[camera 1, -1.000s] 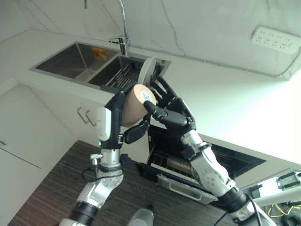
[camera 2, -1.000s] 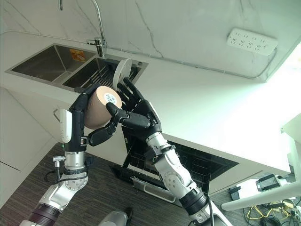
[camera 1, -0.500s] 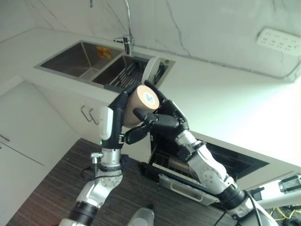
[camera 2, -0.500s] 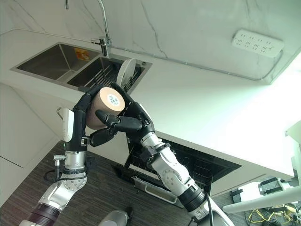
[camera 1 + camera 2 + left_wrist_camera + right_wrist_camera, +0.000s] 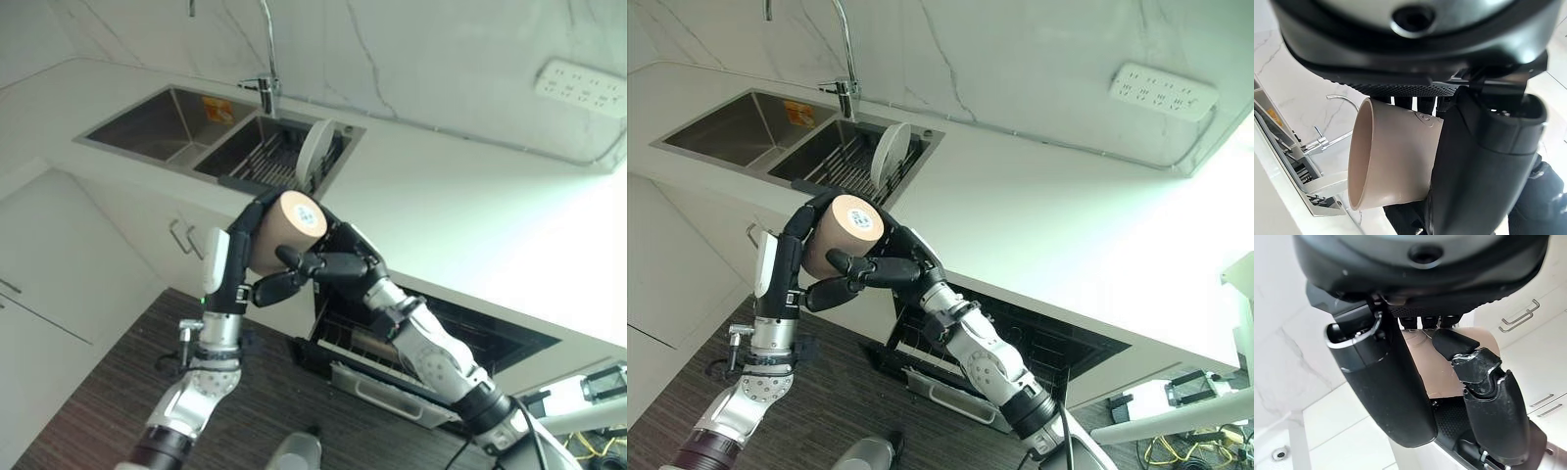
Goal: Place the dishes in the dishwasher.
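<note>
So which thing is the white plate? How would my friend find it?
Find the steel double sink set in the white counter. In its basin by the tap sits a dark rack, and the white plate stands on edge there. It's round, flat and white, unlike the tan cup the robot holds.

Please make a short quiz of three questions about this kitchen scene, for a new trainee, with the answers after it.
1. True or false: the beige cup is standing on the countertop.
2. Which hands hold the cup? A) the left hand alone B) the right hand alone C) both hands
3. Fill in the missing word: the white plate stands on edge in the rack inside the ____.

Key
1. False: it is held in the air, in front of the cabinets.
2. A: only the fingers of the left hand are curled round it.
3. sink
</note>
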Robot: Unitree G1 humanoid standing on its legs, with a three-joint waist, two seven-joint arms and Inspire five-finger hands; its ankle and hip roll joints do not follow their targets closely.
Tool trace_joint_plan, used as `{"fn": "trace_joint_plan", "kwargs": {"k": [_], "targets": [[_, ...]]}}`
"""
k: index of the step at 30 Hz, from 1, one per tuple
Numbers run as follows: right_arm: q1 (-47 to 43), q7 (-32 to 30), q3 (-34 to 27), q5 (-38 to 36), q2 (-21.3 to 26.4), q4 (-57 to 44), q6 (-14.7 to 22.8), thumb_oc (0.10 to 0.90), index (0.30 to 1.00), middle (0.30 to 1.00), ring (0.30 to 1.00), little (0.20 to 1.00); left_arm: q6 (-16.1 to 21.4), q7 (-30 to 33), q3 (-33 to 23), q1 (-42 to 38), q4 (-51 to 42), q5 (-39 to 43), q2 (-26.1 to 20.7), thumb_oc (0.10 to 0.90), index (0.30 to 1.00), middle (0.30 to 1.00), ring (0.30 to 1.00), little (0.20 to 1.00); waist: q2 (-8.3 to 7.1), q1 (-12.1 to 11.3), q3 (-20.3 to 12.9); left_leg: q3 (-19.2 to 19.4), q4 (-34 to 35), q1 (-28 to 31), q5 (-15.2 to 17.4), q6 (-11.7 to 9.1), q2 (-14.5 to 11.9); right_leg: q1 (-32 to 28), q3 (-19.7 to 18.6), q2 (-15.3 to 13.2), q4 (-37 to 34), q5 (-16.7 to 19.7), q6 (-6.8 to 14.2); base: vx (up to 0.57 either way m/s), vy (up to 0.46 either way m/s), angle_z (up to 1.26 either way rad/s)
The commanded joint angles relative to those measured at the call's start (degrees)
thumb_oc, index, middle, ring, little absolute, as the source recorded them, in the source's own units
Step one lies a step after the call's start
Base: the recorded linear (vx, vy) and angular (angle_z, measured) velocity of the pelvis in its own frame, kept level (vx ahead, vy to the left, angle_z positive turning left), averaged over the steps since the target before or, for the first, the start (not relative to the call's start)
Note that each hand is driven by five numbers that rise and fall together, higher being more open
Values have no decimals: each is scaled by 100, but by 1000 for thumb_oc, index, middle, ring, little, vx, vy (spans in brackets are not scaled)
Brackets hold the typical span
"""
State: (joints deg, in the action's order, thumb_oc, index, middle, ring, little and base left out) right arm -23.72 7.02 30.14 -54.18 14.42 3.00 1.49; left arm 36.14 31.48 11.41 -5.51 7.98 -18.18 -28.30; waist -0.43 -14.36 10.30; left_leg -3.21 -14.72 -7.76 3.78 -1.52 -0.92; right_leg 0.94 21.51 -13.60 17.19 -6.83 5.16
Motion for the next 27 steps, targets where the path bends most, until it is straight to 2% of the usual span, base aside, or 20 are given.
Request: {"fn": "trace_joint_plan", "kwargs": {"k": [1, 3, 5, 6, 7, 9, 10, 11, 12, 14, 16, 20, 27], "targets": [[-642, 480, 273, 33, -391, -243, 293, 800, 900, 900, 900, 900, 790, 12, -58, -512, -565, 377, -86, 400, 300, 300, 300, 300, 58, -19, -401, 273, -246, 101, 558, -147, -355, -121, -258, -86, 0, -411, 210, 0, 0, 0], [-686, 367, 285, 71, -424, -251, 318, 800, 900, 900, 900, 900, 783, -12, -70, -496, -553, 435, -83, 400, 300, 300, 300, 300, 66, -28, -405, 271, -246, 97, 554, -150, -360, -118, -255, -94, 0, -411, 208, 0, 0, 0], [-743, 278, 322, 73, -473, -248, 315, 772, 858, 858, 858, 858, 793, -34, -76, -489, -508, 491, -87, 400, 300, 300, 300, 300, 75, -36, -407, 271, -246, 98, 548, -149, -355, -117, -262, -95, 0, -403, 207, 0, 0, 0], [-765, 247, 335, 86, -485, -243, 326, 731, 796, 796, 796, 796, 817, -56, -85, -488, -487, 503, -88, 400, 300, 300, 300, 300, 77, -38, -409, 272, -246, 98, 546, -148, -354, -116, -260, -98, 0, -400, 208, 0, 0, 0], [-777, 210, 352, 134, -504, -231, 345, 595, 592, 592, 592, 592, 862, -83, -96, -482, -454, 503, -84, 400, 300, 300, 300, 300, 81, -46, -410, 273, -246, 95, 540, -147, -355, -116, -261, -103, 0, -398, 207, 0, 0, 0], [-788, 139, 370, 188, -526, -214, 366, 568, 552, 552, 552, 552, 899, -93, -94, -468, -434, 483, -77, 400, 300, 300, 300, 300, 89, -57, -415, 277, -246, 89, 536, -147, -357, -110, -258, -109, 0, -390, 209, 0, 0, 0], [-827, 62, 397, 220, -555, -177, 425, 467, 401, 401, 401, 401, 904, -116, -85, -471, -414, 491, -81, 400, 300, 300, 300, 300, 93, -67, -418, 271, -246, 85, 531, -146, -357, -108, -255, -117, 0, -387, 207, 0, 0, 0], [-835, 50, 401, 219, -558, -171, 442, 400, 300, 300, 300, 300, 892, -113, -72, -478, -418, 493, -79, 400, 300, 300, 300, 300, 91, -69, -418, 270, -246, 86, 530, -143, -356, -109, -254, -117, 0, -386, 208, 0, 0, 0], [-848, 28, 407, 212, -559, -162, 472, 400, 300, 300, 300, 300, 866, -95, -46, -490, -426, 477, -72, 400, 300, 300, 300, 300, 90, -74, -417, 269, -246, 87, 529, -138, -355, -112, -252, -118, 0, -384, 208, 0, 0, 0], [-931, -128, 408, 240, -623, -161, 559, 400, 300, 300, 300, 300, 538, 62, 192, -556, -641, 267, 43, 400, 300, 300, 300, 300, 60, -95, -402, 259, -246, 82, 544, -129, -350, -115, -228, -116, 0, -385, 205, -4, -25, 1], [-1130, -324, 377, 222, -707, -167, 648, 400, 300, 300, 300, 300, 15, 261, 566, -673, -949, -75, 233, 400, 300, 300, 300, 300, -11, -108, -350, 243, -246, 83, 564, -120, -348, -116, -216, -102, 0, -375, 193, -20, -66, 3], [-1365, -544, 333, 201, -791, -122, 739, 400, 300, 300, 300, 300, -271, 325, 830, -852, -1010, -188, 350, 400, 300, 300, 300, 300, -47, -119, -307, 223, -246, 80, 573, -120, -339, -108, -222, -95, 0, -365, 186, -13, -19, 4], [-1442, -646, 356, 198, -862, -37, 920, 400, 300, 300, 300, 300, -359, 131, 1046, -959, -972, -159, 374, 400, 300, 300, 300, 300, -49, -114, -285, 244, -246, 93, 586, -114, -346, -96, -248, -95, 0, -360, 177, -3, 1, 1]]}}
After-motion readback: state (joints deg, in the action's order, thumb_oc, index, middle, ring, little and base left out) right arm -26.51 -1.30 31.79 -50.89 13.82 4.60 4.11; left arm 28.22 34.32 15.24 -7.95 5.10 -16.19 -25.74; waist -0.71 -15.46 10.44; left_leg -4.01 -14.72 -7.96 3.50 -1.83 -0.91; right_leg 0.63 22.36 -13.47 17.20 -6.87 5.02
